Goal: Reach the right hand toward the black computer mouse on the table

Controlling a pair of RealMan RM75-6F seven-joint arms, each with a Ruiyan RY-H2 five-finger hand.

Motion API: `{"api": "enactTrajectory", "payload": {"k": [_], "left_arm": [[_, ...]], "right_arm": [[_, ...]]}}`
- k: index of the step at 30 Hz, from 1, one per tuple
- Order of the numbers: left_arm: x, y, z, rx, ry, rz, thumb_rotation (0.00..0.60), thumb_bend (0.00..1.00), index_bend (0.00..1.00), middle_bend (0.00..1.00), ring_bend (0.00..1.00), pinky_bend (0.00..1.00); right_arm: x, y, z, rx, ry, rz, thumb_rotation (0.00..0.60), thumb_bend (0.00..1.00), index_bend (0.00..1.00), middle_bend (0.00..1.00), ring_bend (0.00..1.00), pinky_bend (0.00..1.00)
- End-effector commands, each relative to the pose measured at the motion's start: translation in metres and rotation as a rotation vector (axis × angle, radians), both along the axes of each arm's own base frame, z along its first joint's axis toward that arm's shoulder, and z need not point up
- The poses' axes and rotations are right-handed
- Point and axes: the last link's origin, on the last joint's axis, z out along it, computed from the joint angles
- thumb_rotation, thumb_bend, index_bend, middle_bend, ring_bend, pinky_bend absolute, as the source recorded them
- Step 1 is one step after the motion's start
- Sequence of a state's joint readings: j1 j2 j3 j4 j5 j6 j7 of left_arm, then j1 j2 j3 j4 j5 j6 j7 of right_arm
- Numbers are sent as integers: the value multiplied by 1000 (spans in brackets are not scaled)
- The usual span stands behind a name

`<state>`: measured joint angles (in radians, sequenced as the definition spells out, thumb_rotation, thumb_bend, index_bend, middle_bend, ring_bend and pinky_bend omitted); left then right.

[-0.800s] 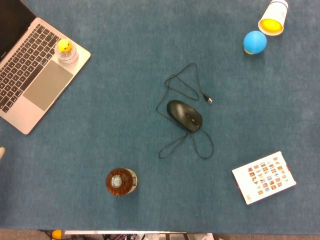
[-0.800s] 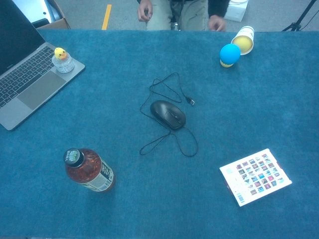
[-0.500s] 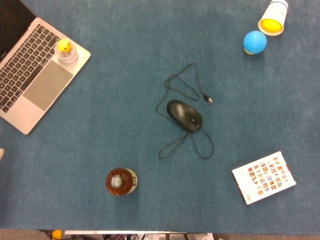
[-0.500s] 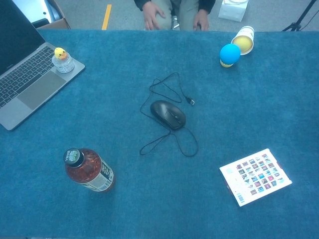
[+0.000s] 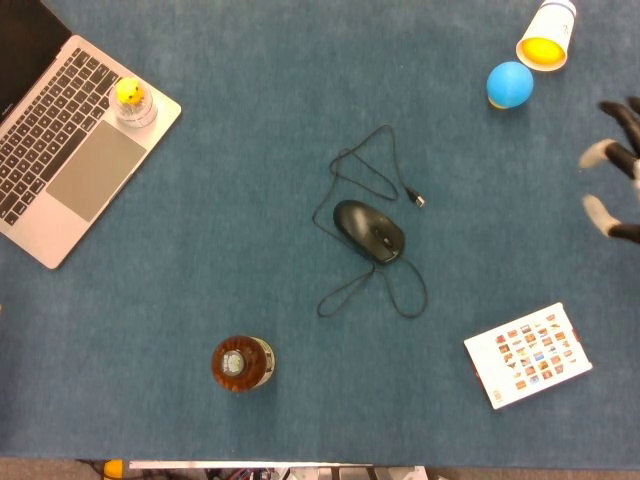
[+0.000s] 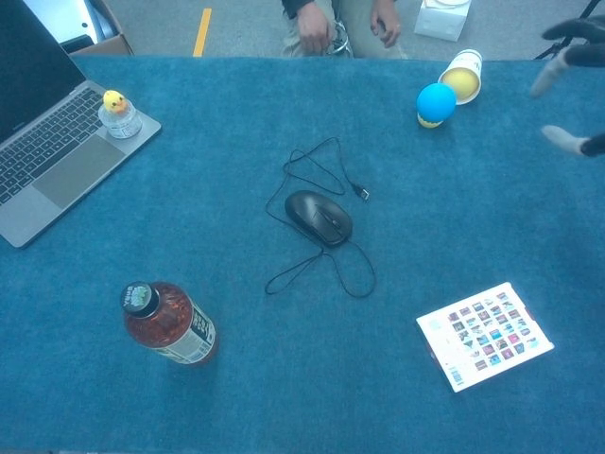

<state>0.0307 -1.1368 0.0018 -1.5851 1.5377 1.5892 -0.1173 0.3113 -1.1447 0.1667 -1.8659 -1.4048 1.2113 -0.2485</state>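
Observation:
The black computer mouse (image 5: 369, 230) (image 6: 319, 217) lies near the middle of the blue table, its thin black cable (image 5: 368, 170) looped around it. My right hand (image 5: 612, 170) (image 6: 571, 85) shows at the far right edge of both views, fingers spread apart and holding nothing, well to the right of the mouse and above the table. Only its white-tipped fingertips (image 5: 596, 153) show; the palm is cut off by the frame. My left hand is out of both views.
An open laptop (image 5: 60, 160) with a small yellow duck toy (image 5: 130, 97) sits at the far left. A brown drink bottle (image 6: 168, 323) stands front left. A blue ball (image 5: 509, 84) and a tipped yellow-lined cup (image 5: 546, 38) lie far right. A picture card (image 5: 527, 354) lies front right.
My right hand has come into view at the right edge, fingers spread. The pale bit at the left edge of the head view is gone. A person behind the table moved their hands.

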Motion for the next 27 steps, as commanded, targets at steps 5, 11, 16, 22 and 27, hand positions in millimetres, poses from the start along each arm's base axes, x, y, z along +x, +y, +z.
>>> {"api": "enactTrajectory", "payload": {"k": [5,11,16,22,27], "left_arm": [[-6,-4,3,8,-1,15,600,147,273,188,158,94],[-10,-6,5,16,-4,26,600,147,273,188,158,94],[-13,-7,6,19,-5,33,600,147,273,188,158,94],[-17,-8,7,19,-6,46,600,147,273,188,158,94],[-20,-10,7,19,-9,55,600,147,273,188,158,94]], "right_arm": [[43,-39,-35,58,102,105,600,221,452,140,0,9],[67,-57,-70,100,177,161,600,183,452,144,0,10],[76,-68,-100,137,254,191,600,173,470,154,0,10],[76,-74,-129,179,351,210,600,176,473,157,0,10],[71,-77,-150,218,413,209,600,176,473,157,0,9]]}}
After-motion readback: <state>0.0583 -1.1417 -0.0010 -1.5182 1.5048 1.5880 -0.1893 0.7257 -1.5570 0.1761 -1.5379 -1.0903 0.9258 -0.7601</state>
